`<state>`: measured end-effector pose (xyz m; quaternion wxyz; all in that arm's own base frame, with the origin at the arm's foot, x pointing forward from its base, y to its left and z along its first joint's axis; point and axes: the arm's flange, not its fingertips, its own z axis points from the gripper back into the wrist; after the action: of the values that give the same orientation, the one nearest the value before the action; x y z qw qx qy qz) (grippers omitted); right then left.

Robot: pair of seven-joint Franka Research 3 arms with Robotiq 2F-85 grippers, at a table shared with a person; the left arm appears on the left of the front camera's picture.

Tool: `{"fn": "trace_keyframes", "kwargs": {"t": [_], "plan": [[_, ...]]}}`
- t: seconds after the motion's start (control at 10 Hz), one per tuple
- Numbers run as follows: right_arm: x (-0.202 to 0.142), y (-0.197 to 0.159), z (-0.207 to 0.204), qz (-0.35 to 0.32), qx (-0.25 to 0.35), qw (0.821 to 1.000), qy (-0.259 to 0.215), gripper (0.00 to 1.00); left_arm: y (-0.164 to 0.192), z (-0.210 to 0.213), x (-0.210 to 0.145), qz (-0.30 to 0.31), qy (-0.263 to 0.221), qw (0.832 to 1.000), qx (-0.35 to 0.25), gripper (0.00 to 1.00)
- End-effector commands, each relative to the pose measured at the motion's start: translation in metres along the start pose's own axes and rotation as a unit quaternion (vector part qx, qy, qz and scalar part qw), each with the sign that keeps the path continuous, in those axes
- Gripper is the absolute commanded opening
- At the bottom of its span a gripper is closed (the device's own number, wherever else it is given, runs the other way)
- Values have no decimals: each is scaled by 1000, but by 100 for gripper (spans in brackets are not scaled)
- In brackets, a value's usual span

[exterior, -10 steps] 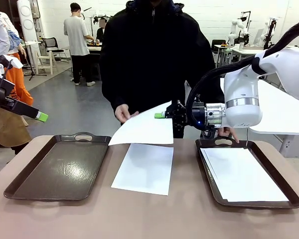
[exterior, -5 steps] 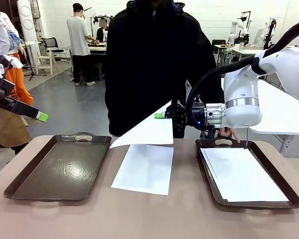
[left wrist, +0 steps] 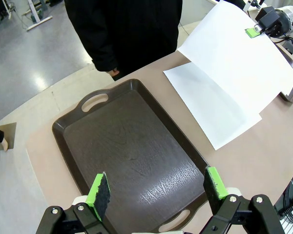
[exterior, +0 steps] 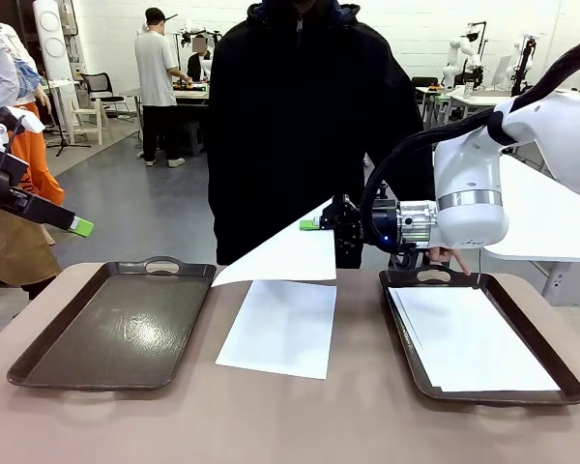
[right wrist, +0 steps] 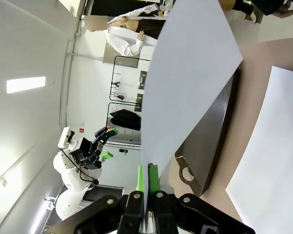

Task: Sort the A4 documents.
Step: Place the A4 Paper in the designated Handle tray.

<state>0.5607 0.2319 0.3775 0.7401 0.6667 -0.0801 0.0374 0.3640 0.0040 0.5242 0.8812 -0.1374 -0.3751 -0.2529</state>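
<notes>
My right gripper (exterior: 314,224) is shut on the edge of a white A4 sheet (exterior: 282,253), which hangs in the air over the table's middle. In the right wrist view its fingers (right wrist: 145,179) pinch that held sheet (right wrist: 190,73). A second sheet (exterior: 280,327) lies flat on the table beneath it. More white sheets (exterior: 469,338) lie in the right tray (exterior: 406,358). The left tray (exterior: 116,324) holds nothing. My left gripper (exterior: 77,225) hovers open at the far left, above that dark tray (left wrist: 127,146), with nothing between its pads (left wrist: 100,190).
A person in a black jacket (exterior: 300,126) stands at the far side, with one hand (exterior: 447,256) on the right tray's far handle. A white table (exterior: 541,217) stands behind on the right. Bare tabletop (exterior: 271,425) runs along the near edge.
The person's hand that held the raised sheet's left corner has let go and drawn back. The sheet's free corner has sagged slightly. Neither arm has moved.
</notes>
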Motion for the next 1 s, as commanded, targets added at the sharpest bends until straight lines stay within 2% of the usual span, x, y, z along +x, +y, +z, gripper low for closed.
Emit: {"fn": "trace_keyframes", "kwargs": {"t": [0.0,0.1,0.2,0.4,0.6,0.9], "plan": [[0,0,0,0,0,1000,0,1,2,-2,-1,2,-4,1000,-3,100],[-26,25,28,41,-6,998,55,1,2,-2,-1,2,-4,1000,-3,100],[-38,43,58,64,-13,994,86,1,2,-2,-1,2,-4,1000,-3,100],[-48,63,131,92,-29,990,100,1,2,-2,-1,2,-4,1000,-3,100],[-51,63,198,96,-75,987,106,1,2,-2,-1,2,-4,1000,-3,100],[-32,34,237,114,-140,974,137,1,2,-2,-1,2,-4,1000,-3,100]]}}
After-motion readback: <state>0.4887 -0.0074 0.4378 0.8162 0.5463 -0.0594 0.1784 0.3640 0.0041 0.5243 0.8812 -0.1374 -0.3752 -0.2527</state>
